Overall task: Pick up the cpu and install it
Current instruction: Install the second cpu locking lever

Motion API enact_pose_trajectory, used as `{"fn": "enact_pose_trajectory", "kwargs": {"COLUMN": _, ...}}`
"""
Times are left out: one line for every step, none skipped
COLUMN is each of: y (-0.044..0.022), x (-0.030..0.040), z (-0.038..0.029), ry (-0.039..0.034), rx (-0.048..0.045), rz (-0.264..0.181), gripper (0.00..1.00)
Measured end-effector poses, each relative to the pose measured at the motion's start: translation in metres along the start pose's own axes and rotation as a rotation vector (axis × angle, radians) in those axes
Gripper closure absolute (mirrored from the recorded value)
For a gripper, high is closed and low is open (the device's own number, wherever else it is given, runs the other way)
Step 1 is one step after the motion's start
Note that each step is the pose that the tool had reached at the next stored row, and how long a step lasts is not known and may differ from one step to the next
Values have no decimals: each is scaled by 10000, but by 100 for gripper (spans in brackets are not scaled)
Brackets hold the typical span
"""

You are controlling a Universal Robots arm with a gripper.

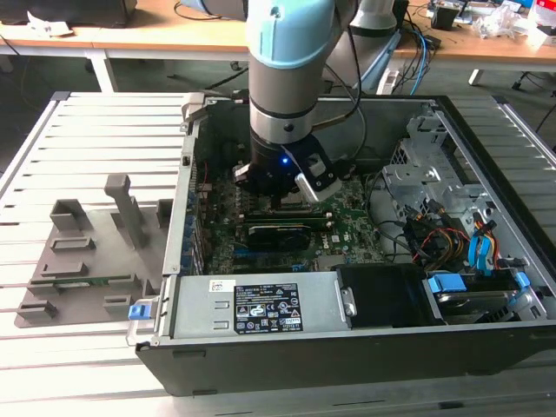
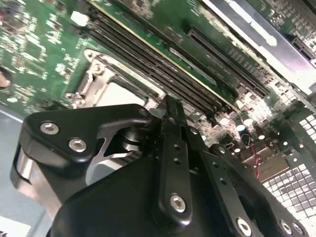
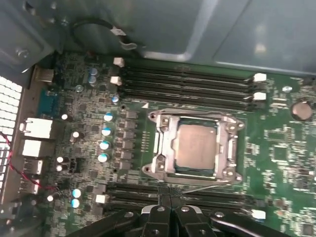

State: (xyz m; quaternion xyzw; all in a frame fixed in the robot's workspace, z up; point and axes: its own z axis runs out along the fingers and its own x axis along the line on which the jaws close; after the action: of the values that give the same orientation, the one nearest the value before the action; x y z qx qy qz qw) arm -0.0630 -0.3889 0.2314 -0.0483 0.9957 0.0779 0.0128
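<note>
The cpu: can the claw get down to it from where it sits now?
Probably yes. The cpu lies in its socket with its top uncovered, and the claw is just beside it over the memory slots, with nothing between them.

a lab or workshop: wooden benches (image 1: 174,35) with cables behind an opened computer case (image 1: 347,347).

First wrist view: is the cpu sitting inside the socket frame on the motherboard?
Yes. In the first wrist view the cpu lies flat within the metal socket frame on the motherboard, with the gripper apart from it.
</note>
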Motion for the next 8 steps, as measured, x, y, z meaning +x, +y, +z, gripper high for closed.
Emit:
{"fn": "enact_pose_trajectory", "kwargs": {"y": -2, "x": 35, "z": 36, "ry": 0, "rx": -1, "rz": 0, "gripper": 89}}
{"fn": "enact_pose_trajectory", "kwargs": {"y": -9, "x": 67, "z": 97, "ry": 0, "rx": 0, "rz": 0, "gripper": 89}}
{"fn": "enact_pose_trajectory", "kwargs": {"y": -13, "x": 81, "z": 129, "ry": 0, "rx": 0, "rz": 1, "gripper": 89}}
{"fn": "enact_pose_trajectory", "kwargs": {"y": -16, "x": 91, "z": 158, "ry": 0, "rx": -1, "rz": 0, "gripper": 89}}
{"fn": "enact_pose_trajectory", "kwargs": {"y": -16, "x": 100, "z": 188, "ry": 0, "rx": -2, "rz": -2, "gripper": 89}}
{"fn": "enact_pose_trajectory", "kwargs": {"y": -14, "x": 113, "z": 204, "ry": 0, "rx": -6, "rz": -4, "gripper": 89}}
{"fn": "enact_pose_trajectory", "kwargs": {"y": -9, "x": 126, "z": 212, "ry": -1, "rx": -15, "rz": -4, "gripper": 89}}
{"fn": "enact_pose_trajectory", "kwargs": {"y": -4, "x": 139, "z": 220, "ry": -1, "rx": -24, "rz": -4, "gripper": 89}}
